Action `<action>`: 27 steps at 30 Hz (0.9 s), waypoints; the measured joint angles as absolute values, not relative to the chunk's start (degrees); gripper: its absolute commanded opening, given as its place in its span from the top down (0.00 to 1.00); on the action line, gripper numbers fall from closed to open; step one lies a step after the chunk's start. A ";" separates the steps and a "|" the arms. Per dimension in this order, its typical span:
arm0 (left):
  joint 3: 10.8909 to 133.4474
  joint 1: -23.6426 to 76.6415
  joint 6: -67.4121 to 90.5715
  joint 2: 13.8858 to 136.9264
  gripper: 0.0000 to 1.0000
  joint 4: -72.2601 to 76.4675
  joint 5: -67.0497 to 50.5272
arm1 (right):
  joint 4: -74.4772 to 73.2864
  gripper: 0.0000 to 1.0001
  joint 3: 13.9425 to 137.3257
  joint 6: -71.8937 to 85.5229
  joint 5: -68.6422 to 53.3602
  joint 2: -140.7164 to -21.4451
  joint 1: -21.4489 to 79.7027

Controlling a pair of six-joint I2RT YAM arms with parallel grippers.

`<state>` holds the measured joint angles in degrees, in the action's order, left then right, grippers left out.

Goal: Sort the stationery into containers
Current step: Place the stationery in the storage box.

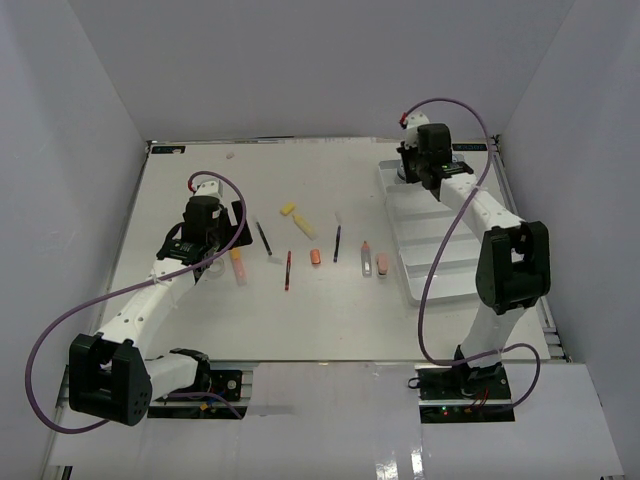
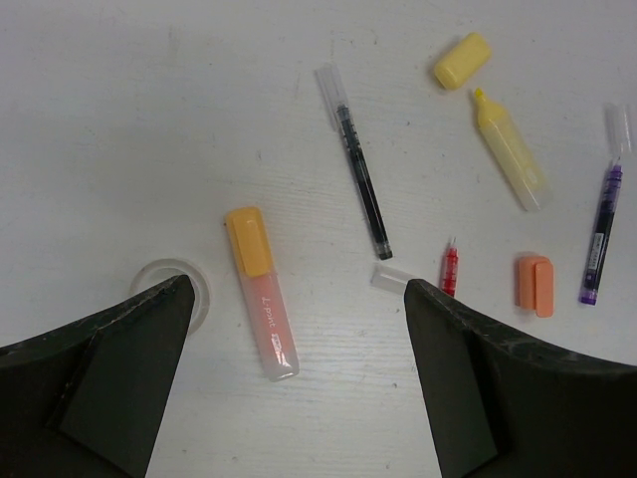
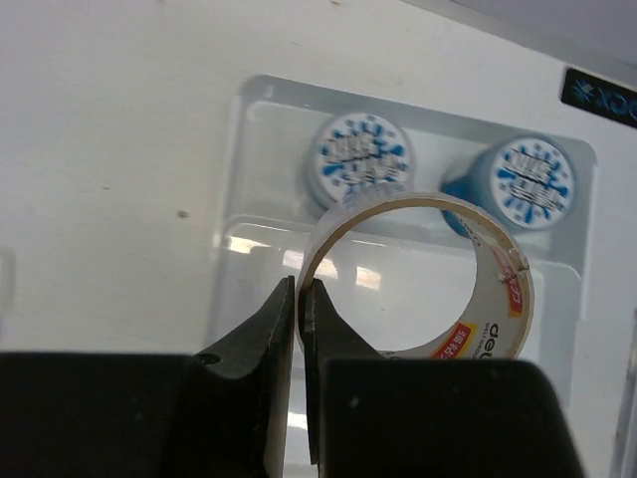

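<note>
Placing step: the right pincer (image 3: 299,291) is clamped on the wall of the tape roll (image 3: 503,289), over the tray (image 3: 244,149) compartment holding two tubs (image 3: 360,154), upper centre. Next, I judge, lower and release. The left pincer (image 2: 297,291) gapes wide above the orange highlighter (image 2: 261,294) on the worktop (image 2: 119,119)

A matt white table (image 1: 330,180) fills the middle. Plain pale grey walls box it in: the back wall (image 1: 320,60) at 12 o'clock, the left wall (image 1: 60,150) at 9 o'clock, the right wall (image 1: 595,150) at 3 o'clock. At 6 o'clock a glossy white board (image 1: 330,420) covers the near edge and catches soft glare. The light is even and cool, the shadows weak. A small black label (image 1: 166,149) sits at the table's 11 o'clock corner.
</note>
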<state>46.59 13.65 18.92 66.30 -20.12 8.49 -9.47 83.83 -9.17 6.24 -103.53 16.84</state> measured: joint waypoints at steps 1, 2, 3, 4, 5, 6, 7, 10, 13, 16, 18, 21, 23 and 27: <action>46.59 13.67 18.92 66.30 0.02 -20.12 8.45 | -9.80 0.92 83.61 -8.78 6.24 -103.55 14.94; 46.59 13.65 18.92 66.30 0.02 -20.10 8.40 | -10.09 0.92 83.48 -8.38 6.33 -103.59 13.34; 46.59 13.67 18.92 66.30 0.02 -20.12 8.36 | -10.35 0.92 83.46 -8.10 6.44 -103.70 11.62; 46.59 13.65 18.92 66.30 0.02 -20.12 8.34 | -10.37 0.92 83.46 -7.95 6.44 -103.96 10.22; 46.59 13.67 18.92 66.30 0.02 -20.12 8.34 | -10.33 0.92 83.46 -7.90 6.39 -104.25 9.21; 46.59 13.65 18.92 66.30 0.02 -20.12 8.32 | -10.33 0.92 83.46 -7.88 6.24 -104.57 8.36; 46.59 13.65 18.92 66.30 0.02 -20.12 8.32 | -10.31 0.92 83.46 -7.88 6.02 -105.21 7.62; 46.59 13.65 18.92 66.30 0.02 -20.12 8.32 | -10.26 0.92 83.46 -7.75 5.19 -107.39 6.33; 46.59 13.65 18.92 66.30 0.02 -20.12 8.25 | -10.33 0.92 83.46 -7.66 4.08 -109.75 5.56; 46.59 13.65 18.92 66.30 0.02 -20.12 8.12 | -10.41 0.92 83.46 -7.44 3.81 -111.26 5.10; 46.59 13.65 18.92 66.30 0.02 -20.12 8.10 | -10.41 0.92 83.31 -7.11 3.70 -111.50 4.82; 46.59 13.65 18.92 66.30 0.02 -20.12 8.10 | -9.67 0.92 82.19 -6.39 3.60 -111.48 4.56; 46.59 13.65 18.92 66.32 0.02 -20.12 8.08 | -9.41 0.92 81.08 -6.13 3.42 -111.48 4.45; 46.59 13.65 18.92 66.35 0.02 -20.12 7.94 | -9.34 0.92 79.72 -5.32 3.18 -111.48 3.90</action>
